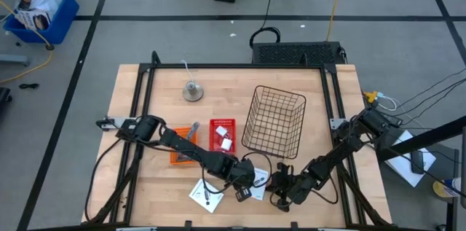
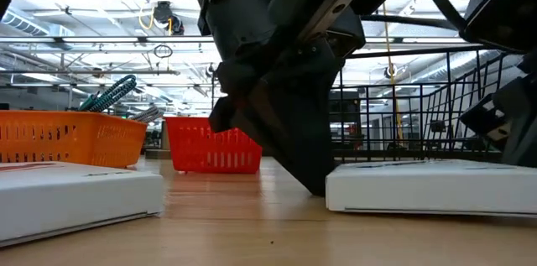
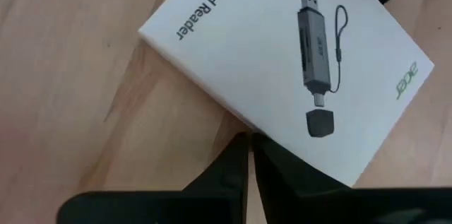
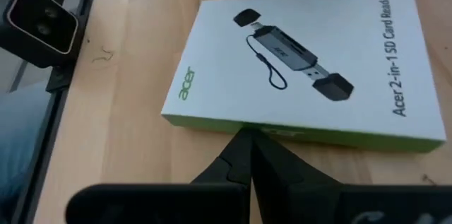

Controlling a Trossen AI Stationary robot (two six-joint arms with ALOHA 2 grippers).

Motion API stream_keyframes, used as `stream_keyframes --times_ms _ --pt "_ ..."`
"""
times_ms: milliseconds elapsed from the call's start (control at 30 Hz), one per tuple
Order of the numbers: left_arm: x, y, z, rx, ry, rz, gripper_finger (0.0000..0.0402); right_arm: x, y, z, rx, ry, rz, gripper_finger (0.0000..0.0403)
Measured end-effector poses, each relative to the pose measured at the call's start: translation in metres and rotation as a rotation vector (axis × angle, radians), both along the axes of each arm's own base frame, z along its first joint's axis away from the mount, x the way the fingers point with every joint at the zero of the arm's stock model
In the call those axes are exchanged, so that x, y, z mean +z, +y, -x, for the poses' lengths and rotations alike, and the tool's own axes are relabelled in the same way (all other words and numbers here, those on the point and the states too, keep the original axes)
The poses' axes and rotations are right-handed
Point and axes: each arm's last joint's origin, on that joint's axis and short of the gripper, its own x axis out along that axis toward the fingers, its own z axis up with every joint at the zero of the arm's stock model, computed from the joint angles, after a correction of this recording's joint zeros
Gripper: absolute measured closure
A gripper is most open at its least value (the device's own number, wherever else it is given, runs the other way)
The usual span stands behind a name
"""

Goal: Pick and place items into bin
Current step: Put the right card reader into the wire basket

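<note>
A white card-reader box [image 3: 282,61] [image 4: 304,68] lies flat on the table near its near edge [image 1: 256,193], between my two grippers. My left gripper [image 3: 251,143] [image 1: 244,186] is shut, with its tips at one long side of the box. My right gripper [image 4: 247,139] [image 1: 281,193] is shut at the opposite, green side. A second white box [image 1: 204,193] [image 2: 75,192] lies flat to the left. The teal-handled tool [image 2: 113,94] sticks out of the orange bin [image 1: 182,147]. Small white blocks [image 1: 224,142] lie in the red bin [image 1: 223,125]. My left gripper has its shut fingertips [image 3: 240,146] against the box's long edge [image 3: 244,121], slanting down from the table's left; in the low view the finger [image 2: 310,178] meets the box's end [image 2: 331,189] at table level. The box lies flat on the table. My right gripper has its shut fingertips [image 4: 240,146] against the box's green long side [image 4: 261,131], coming from the table's right and pointing down at a slant. The box stays flat on the wood.
A black wire basket [image 1: 275,122] stands right of the red bin, far of both grippers. A round grey bell-like object [image 1: 192,91] sits toward the far left. A small camera [image 4: 39,15] stands at the near edge beside the box.
</note>
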Motion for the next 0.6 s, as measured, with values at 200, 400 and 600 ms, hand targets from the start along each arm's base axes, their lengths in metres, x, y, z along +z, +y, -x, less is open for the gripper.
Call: stream_keyframes --times_ms 200,400,600 --pt "0.002 -0.008 0.0 -0.003 -0.025 -0.003 0.0371 0.01 0.008 -0.007 0.03 -0.048 -0.007 0.0403" --pt "0.006 -0.014 -0.002 -0.002 -0.05 -0.027 0.0371 0.016 0.011 -0.011 0.036 -0.073 -0.009 0.0403" --pt "0.007 -0.015 -0.002 0.013 -0.048 -0.019 0.0371 0.015 0.01 -0.01 0.038 -0.071 0.013 0.0403"
